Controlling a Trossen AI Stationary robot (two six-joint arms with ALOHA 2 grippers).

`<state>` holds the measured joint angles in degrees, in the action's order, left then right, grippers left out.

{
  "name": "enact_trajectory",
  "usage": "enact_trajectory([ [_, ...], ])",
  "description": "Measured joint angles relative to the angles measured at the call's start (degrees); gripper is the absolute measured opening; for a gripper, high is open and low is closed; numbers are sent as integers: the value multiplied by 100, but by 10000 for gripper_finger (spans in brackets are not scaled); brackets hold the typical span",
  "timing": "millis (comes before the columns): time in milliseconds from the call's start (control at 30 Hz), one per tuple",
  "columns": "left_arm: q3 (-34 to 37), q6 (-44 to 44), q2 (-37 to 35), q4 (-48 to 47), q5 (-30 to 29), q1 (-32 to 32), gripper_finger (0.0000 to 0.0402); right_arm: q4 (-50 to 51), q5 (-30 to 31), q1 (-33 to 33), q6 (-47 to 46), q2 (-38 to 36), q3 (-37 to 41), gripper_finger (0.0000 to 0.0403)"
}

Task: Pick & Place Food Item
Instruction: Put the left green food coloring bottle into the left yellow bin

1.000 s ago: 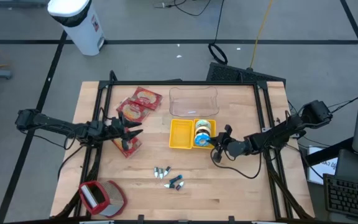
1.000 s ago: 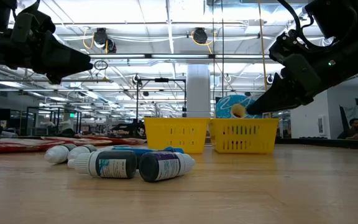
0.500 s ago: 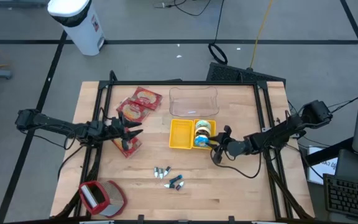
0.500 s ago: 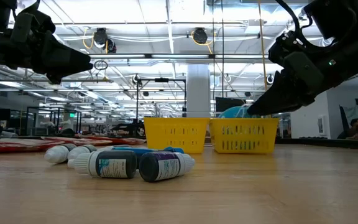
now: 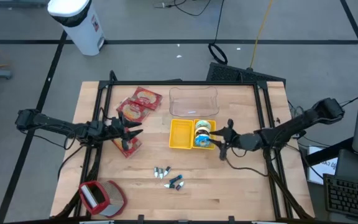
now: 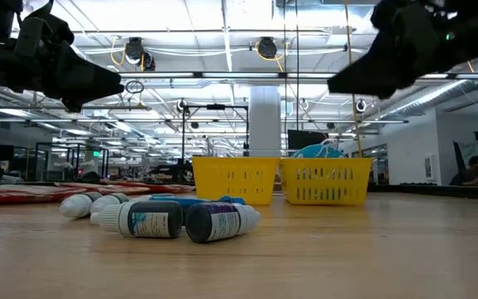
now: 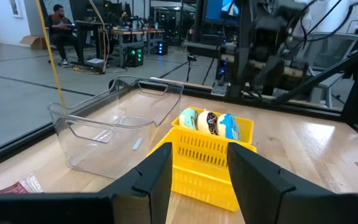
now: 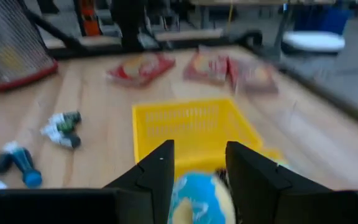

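Right claw [image 5: 220,142] released, empty, just right of the yellow basket [image 5: 180,135]; doughnuts [image 5: 202,132] sit in its right compartment; withdraw straight up, clear of the rim; left claw [image 5: 131,129] part open, empty, waiting near red packets [image 5: 135,106].

A light wooden table [image 5: 241,186] is seen from above. Near its middle, two yellow baskets [image 5: 192,134] are set side by side, touching. Just behind them a clear plastic tub [image 5: 193,101] is placed. Red food packets [image 5: 135,107] are spread on the left side. Small bottles [image 5: 169,177] are scattered toward the front, and a red container [image 5: 100,196] is set at the front left corner.
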<state>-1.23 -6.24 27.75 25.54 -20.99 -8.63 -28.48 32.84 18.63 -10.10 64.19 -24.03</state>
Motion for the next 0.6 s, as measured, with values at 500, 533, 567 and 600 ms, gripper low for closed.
enact_trajectory([
  [500,1,0,-2,0,0,1,152,1547,-763,99,-434,-1808,0,130],
  [533,0,0,0,0,0,1,152,1546,-763,100,-418,-1841,0,130],
  [567,0,0,-2,0,0,1,152,1546,-765,98,-418,-1870,0,130],
  [600,0,0,-2,0,0,1,152,1541,-763,98,-418,-1884,0,130],
])
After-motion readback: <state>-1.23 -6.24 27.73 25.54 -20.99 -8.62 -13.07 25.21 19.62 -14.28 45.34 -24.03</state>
